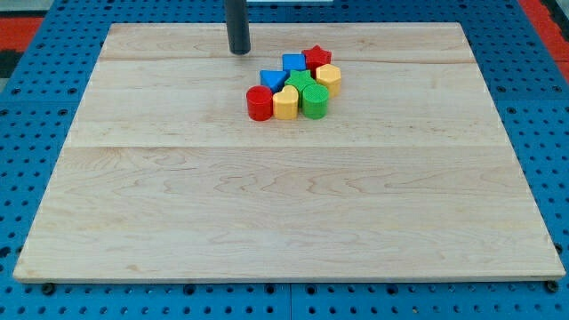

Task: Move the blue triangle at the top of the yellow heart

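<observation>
The blue triangle [272, 78] lies at the left of a tight cluster near the view's top centre. The yellow heart [285, 103] sits just below and right of it, touching or nearly touching. My tip [239, 52] stands on the board up and to the left of the triangle, a small gap away, touching no block.
The cluster also holds a red cylinder [260, 103] left of the heart, a green cylinder [315, 100] to its right, a green star [301, 83], a blue cube [294, 62], a red star [316, 58] and a yellow hexagon [329, 77]. The wooden board [267, 196] lies on a blue pegboard.
</observation>
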